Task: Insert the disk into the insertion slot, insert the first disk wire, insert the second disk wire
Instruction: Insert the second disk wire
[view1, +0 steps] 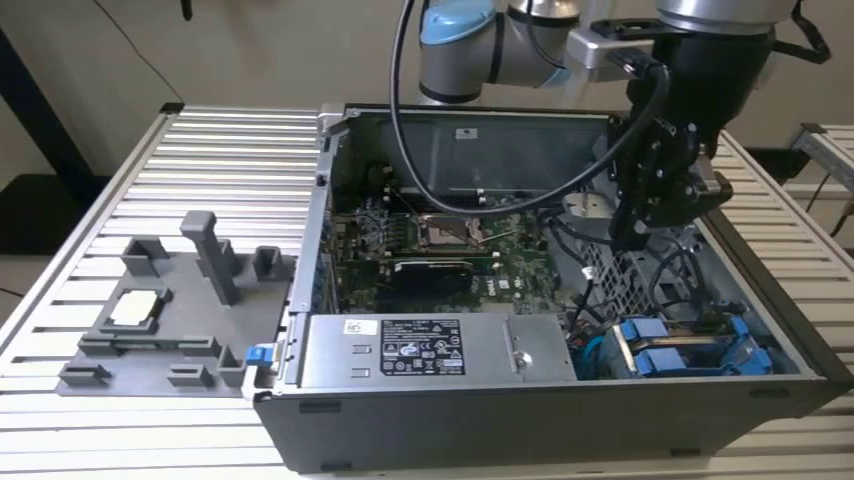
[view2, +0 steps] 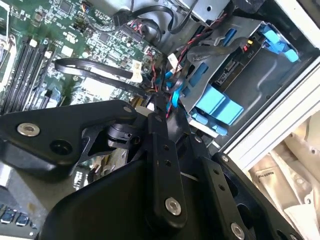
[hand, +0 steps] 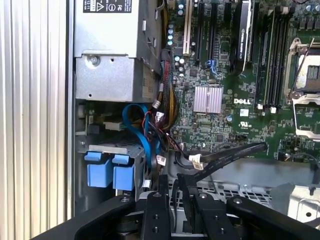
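The disk's blue frame (view1: 663, 358) sits in the drive bay at the case's front corner, on the exterior view's right. Its blue tabs (hand: 111, 170) face outward in the first wrist view, and the frame (view2: 215, 104) shows again in the second wrist view; the silver body is hidden in the bay. My gripper (view1: 630, 238) hangs inside the case above the perforated cage, behind the bay. Its fingertips (hand: 174, 178) stand close together on the end of a flat black wire (hand: 225, 157) that arcs over the motherboard. The same wire (view2: 95, 67) loops toward my gripper (view2: 159, 101).
A blue wire (hand: 140, 125) and a bundle of red and black wires run beside the bay. The silver power supply (view1: 400, 348) fills the case's front. The green motherboard (view1: 441, 250) lies behind it. A grey fixture (view1: 174, 310) stands on the slatted table (view1: 80, 420).
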